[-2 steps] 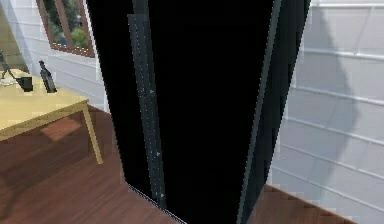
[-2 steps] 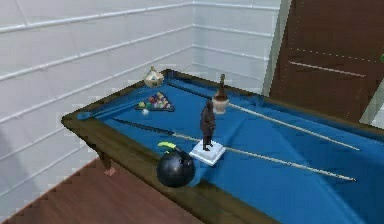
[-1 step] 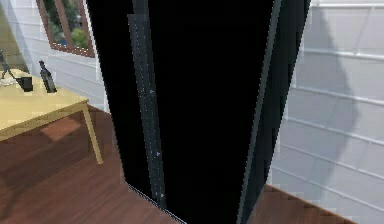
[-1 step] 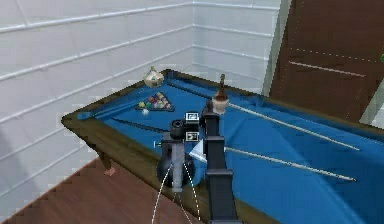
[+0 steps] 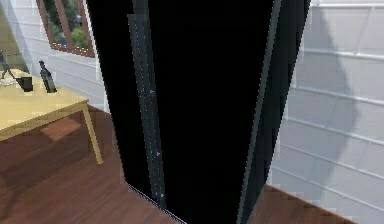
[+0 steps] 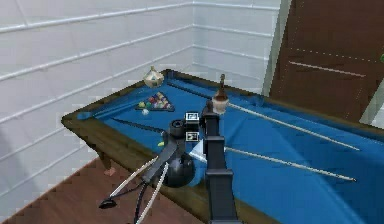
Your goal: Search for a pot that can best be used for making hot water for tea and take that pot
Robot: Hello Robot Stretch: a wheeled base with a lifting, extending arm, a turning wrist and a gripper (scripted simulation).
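Forward view: a tall black double-door fridge takes the centre, with a seam down its front, and stands on a dark wooden plank floor. At 9 o'clock a light wooden table carries an upright dark glass bottle. Just beside the bottle is another small dark item I can't identify. A brown-framed window sits at 11 o'clock, and a white plank wall runs down the 3 o'clock side. Arm side view: a blue-felt pool table with a dark wood rim spans the frame. On it, a triangle of racked coloured balls lies at 10 o'clock, and long thin pale cues lie on the felt toward 3 o'clock. A brown upright bottle-shaped thing stands near 12 o'clock. Pot candidate: a small pale rounded object with an arched top sits on the far rim at 11 o'clock, well apart from the gripper. It's too small for me to confirm it's the pot. The dark square arm bar rises from 6 o'clock. The dark two-finger gripper points toward 8 o'clock, with its thin fingers over the near rim and the floor. I cannot tell whether they are apart or together, or whether the gripper holds anything. A dark brown panelled door is at 2 o'clock.
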